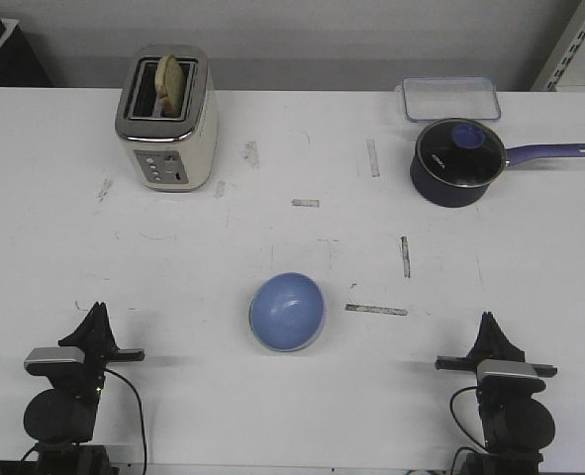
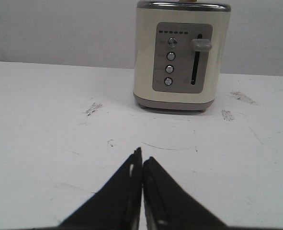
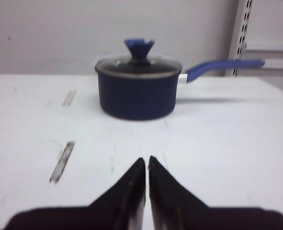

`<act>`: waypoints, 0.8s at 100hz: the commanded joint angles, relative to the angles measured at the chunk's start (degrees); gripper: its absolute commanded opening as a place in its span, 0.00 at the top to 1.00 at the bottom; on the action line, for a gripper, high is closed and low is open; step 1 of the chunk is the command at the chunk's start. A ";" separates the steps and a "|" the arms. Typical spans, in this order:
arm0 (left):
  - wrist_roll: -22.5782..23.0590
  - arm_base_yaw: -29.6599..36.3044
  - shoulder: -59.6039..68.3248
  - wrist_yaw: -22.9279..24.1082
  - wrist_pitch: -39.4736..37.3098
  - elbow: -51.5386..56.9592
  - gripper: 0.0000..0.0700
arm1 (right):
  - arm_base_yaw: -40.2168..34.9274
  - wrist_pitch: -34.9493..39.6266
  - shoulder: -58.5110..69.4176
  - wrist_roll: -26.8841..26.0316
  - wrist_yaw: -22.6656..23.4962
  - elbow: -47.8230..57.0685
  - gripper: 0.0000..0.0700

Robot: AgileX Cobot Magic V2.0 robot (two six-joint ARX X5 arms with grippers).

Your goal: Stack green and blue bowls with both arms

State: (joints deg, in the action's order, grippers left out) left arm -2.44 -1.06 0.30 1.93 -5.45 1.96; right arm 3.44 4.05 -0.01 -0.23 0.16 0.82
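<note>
The light blue bowl [image 1: 288, 310] sits on the white table [image 1: 292, 237], near the front and in the middle. A thin pale green rim [image 1: 256, 336] shows under its lower left edge, so it seems to rest inside the green bowl, which is otherwise hidden. My left gripper [image 1: 96, 315] is shut and empty at the front left, well left of the bowls. My right gripper [image 1: 488, 325] is shut and empty at the front right. In the left wrist view the gripper [image 2: 142, 155] points at the toaster. In the right wrist view the gripper [image 3: 147, 160] points at the saucepan. Neither wrist view shows the bowls.
A cream toaster [image 1: 166, 124] with bread in a slot stands at the back left; it also shows in the left wrist view [image 2: 182, 55]. A dark navy saucepan [image 1: 457, 161] with a glass lid and long handle stands at the back right; it also shows in the right wrist view [image 3: 137, 86]. A clear lidded box [image 1: 451, 98] lies behind it.
</note>
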 commanded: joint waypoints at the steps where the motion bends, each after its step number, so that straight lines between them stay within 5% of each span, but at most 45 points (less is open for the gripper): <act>1: 0.28 -0.09 -0.11 -0.04 -0.61 -1.25 1.00 | 0.00 0.15 0.07 -1.46 0.02 -0.09 1.00; 80: 0.28 -0.09 -0.11 -0.04 -0.61 -1.22 1.00 | 0.00 -1.07 0.07 -1.44 -0.15 -0.09 1.00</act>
State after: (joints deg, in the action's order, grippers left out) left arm -2.44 -1.06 0.30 1.93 -5.43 1.96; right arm 3.44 3.75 0.16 -0.91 0.03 0.82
